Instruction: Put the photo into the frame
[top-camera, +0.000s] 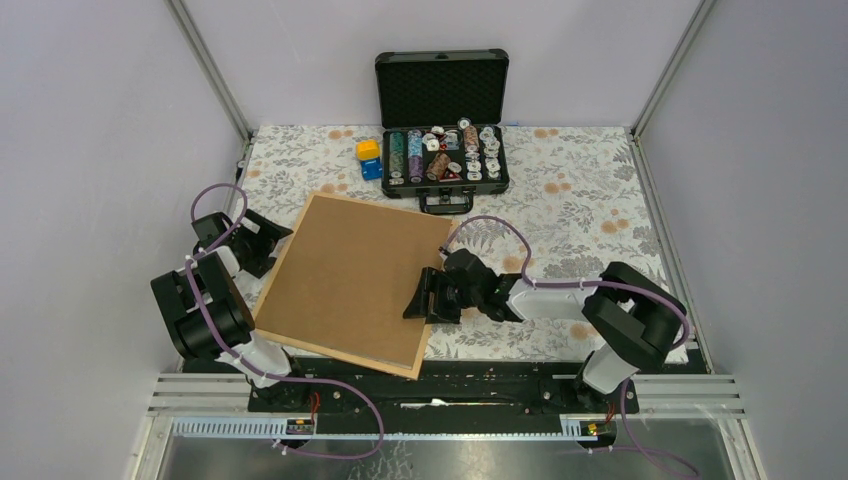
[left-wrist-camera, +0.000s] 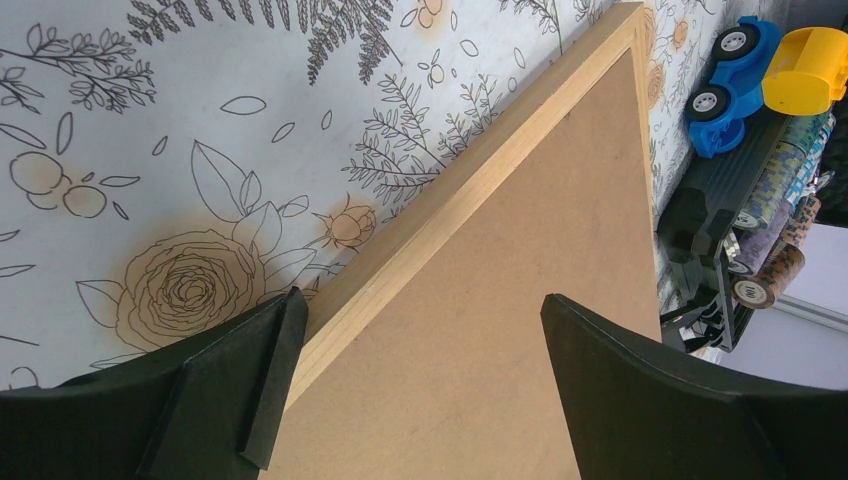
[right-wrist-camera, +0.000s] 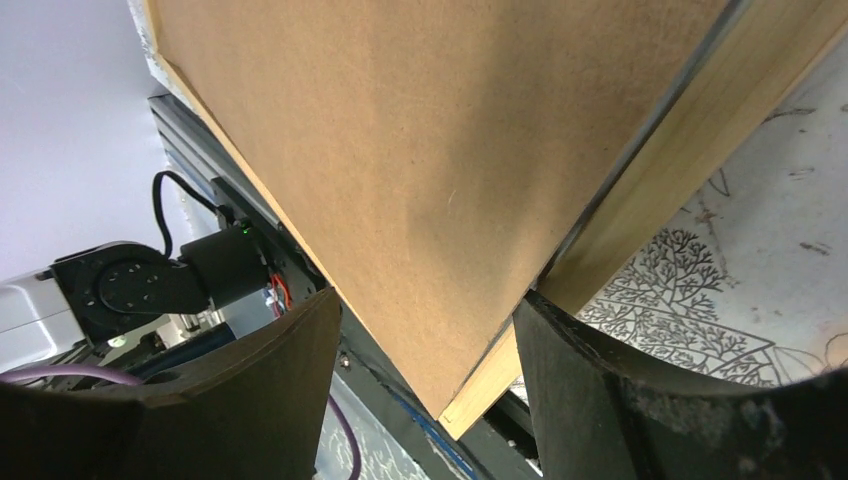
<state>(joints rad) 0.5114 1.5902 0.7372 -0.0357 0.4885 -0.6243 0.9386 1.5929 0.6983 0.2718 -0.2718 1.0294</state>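
Saw the left gripper spread wide, straddling the left edge of the frame. Found that frame face down, brown hardboard backing uppermost. Saw the right gripper partly parted about its right edge; could not tell whether clamped.

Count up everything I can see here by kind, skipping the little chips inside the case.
Robot arms: 2, ending in the left gripper and the right gripper
Wooden frame: 1
Brown backing board: 1
Black case: 1
Toy car: 1
Total: 6
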